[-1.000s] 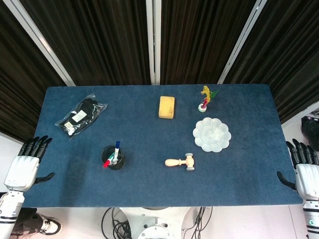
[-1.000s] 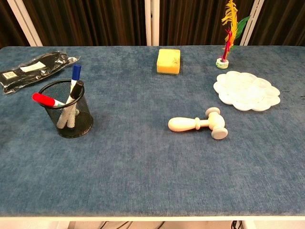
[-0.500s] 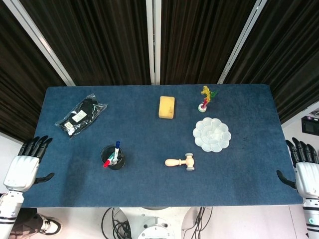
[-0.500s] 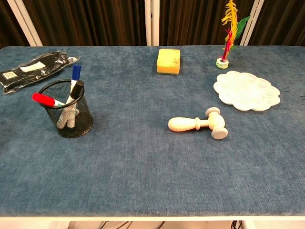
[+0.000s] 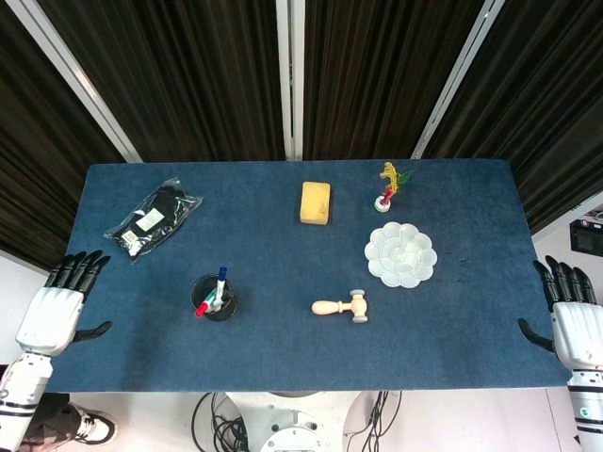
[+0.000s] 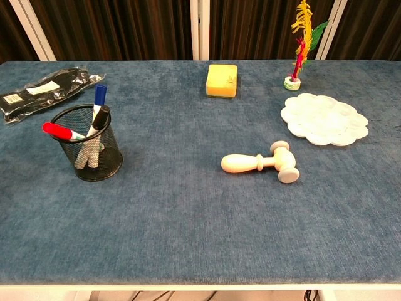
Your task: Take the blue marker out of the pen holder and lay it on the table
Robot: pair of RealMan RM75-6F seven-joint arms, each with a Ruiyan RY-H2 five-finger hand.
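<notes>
Blue marker [image 6: 99, 100]: upright in the black mesh pen holder [image 6: 94, 157], its blue cap standing above the rim at the far side; it shares the holder with a red-capped marker [image 6: 57, 131] leaning left and a black-capped marker [image 6: 100, 119].
Pen holder position: left-front part of the blue table [image 5: 283, 348], well apart from everything else.
Left hand [image 5: 58, 309]: just beyond the table's left edge, fingers spread, holding nothing; over the last second it has drifted slightly inward and forward.
Right hand [image 5: 573, 322]: off the right edge, fingers apart, empty; it too has shifted slightly toward the table.
Change, read for the task: only the hands have moved; the table's contents are unchanged. The reach appears barely begun and the marker is untouched.
Likely actor: the left hand, being far nearer the holder.
Other items: bagged black item [image 6: 44, 91] far left; yellow sponge [image 6: 222, 80] far centre; feathered shuttlecock [image 6: 297, 56]; white flower-shaped palette [image 6: 323, 119]; wooden mallet [image 6: 262, 163] centre-right.
</notes>
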